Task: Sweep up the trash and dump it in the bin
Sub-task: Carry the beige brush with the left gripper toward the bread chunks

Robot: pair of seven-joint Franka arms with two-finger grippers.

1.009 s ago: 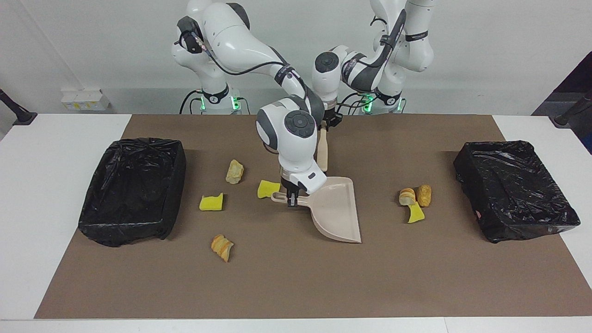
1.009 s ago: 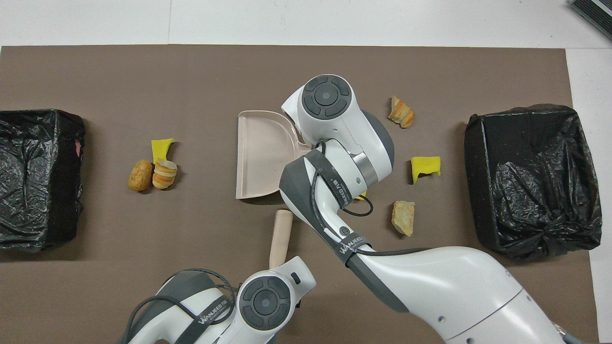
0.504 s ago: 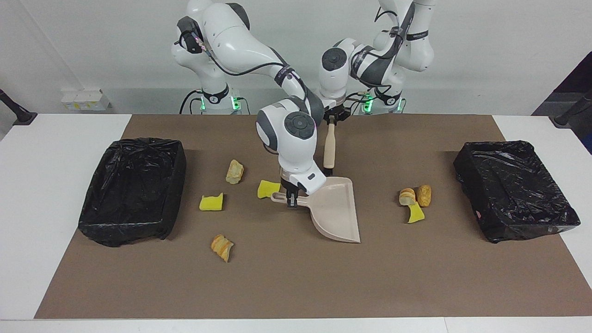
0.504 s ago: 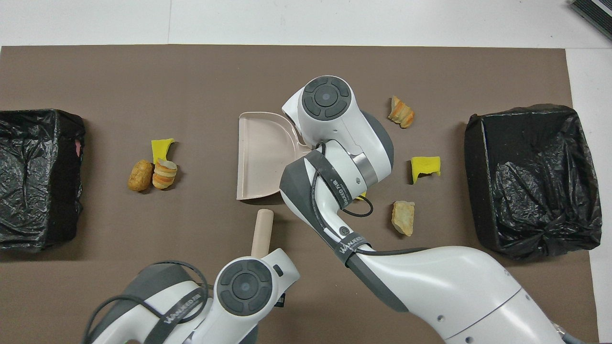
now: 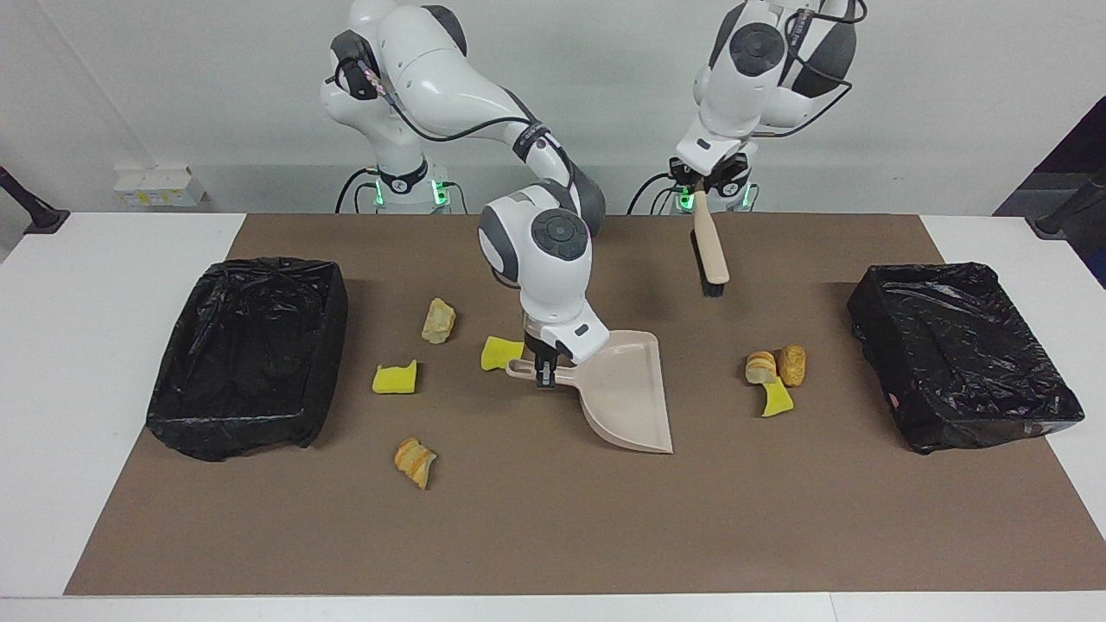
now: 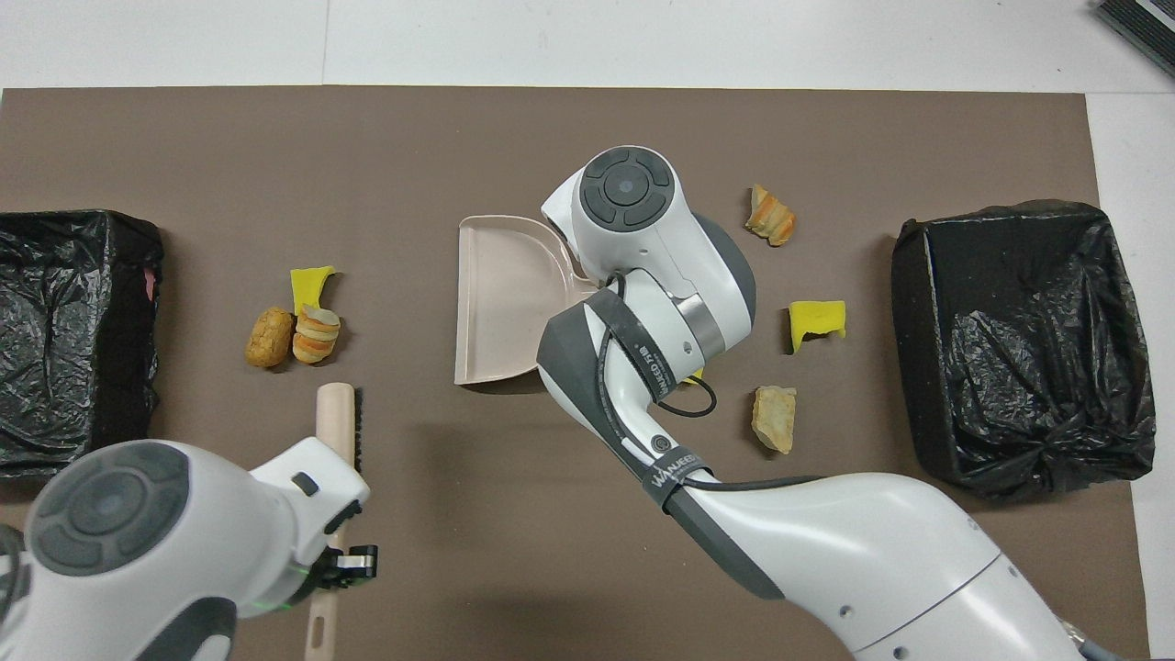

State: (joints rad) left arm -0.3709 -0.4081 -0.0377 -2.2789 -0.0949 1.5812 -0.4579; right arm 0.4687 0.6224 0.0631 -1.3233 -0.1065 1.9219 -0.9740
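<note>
Right gripper [image 5: 544, 377] points straight down at the middle of the mat [image 5: 553, 536], its fingers clamped on the dustpan [image 5: 629, 393] by the handle. That arm reaches out from its base in a long bend, the wrist folded so the hand stands upright over the handle. The pan is held above the mat, its open mouth facing the left arm's end of the table.

Left gripper [image 5: 707, 183] is raised high near its own base, the arm drawn up and the hand tilted down. It is pinched on the brush [image 5: 712, 250] by the upper end of the handle; the brush hangs from it above the mat, bristle end lowest.

One yellow chunk [image 5: 500, 352] lies just beside the right gripper, toward the right arm's end. Further that way are a tan lump [image 5: 438, 320], a second yellow chunk [image 5: 395, 378] and a striped lump [image 5: 415, 461], all well short of the bin [image 5: 251, 354] at that end. Three pieces lie under and out from the hanging brush, farther from the robots: a striped lump [image 5: 759, 366], a brown lump [image 5: 791, 364] touching it, and a yellow piece [image 5: 776, 399] just beside them. The second bin [image 5: 959, 354] sits at the left arm's end.
</note>
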